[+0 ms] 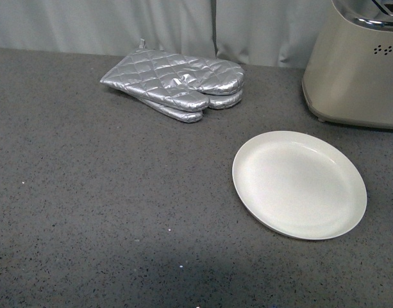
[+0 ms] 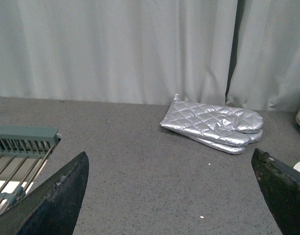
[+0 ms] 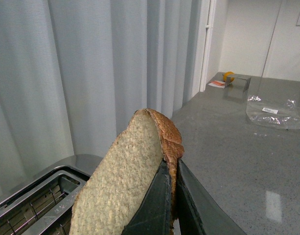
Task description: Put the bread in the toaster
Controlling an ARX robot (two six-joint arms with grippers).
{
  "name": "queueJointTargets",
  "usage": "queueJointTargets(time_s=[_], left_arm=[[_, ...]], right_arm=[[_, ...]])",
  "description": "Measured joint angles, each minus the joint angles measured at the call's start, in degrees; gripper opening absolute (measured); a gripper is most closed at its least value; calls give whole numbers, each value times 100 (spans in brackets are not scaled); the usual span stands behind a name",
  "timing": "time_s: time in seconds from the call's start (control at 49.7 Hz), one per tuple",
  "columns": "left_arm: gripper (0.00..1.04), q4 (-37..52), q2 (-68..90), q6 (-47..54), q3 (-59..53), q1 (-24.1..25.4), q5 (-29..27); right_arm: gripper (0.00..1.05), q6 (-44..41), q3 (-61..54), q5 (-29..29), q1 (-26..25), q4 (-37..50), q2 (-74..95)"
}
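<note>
In the right wrist view my right gripper (image 3: 171, 164) is shut on the bread (image 3: 125, 181), a light-brown speckled slice with a darker crust, held on edge by its crust. The slice hangs above the toaster's chrome slotted top (image 3: 39, 203). In the front view the cream-beige toaster (image 1: 356, 70) stands at the far right, and neither arm nor the bread shows there. In the left wrist view my left gripper (image 2: 172, 196) is open and empty, high over the grey counter, its dark fingers (image 2: 57, 198) wide apart.
A round white plate (image 1: 299, 183) lies bare in front of the toaster. Silver quilted oven mitts (image 1: 177, 83) lie at the back centre, also in the left wrist view (image 2: 213, 125). A grey wire rack (image 2: 17, 156) is at the left. A clear plastic bag (image 3: 274, 110) lies on the far counter.
</note>
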Motion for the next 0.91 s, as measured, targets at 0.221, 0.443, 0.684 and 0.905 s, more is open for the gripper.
queueJointTargets(time_s=[0.221,0.443,0.684,0.905], left_arm=[[98,0,0,0,0,0,0],[98,0,0,0,0,0,0],[98,0,0,0,0,0,0],[98,0,0,0,0,0,0]], right_arm=[[1,-79,33,24,-2,4,55],[1,-85,33,24,-2,7,57],[1,-83,33,24,-4,7,57],[1,-83,33,24,-4,7,57]])
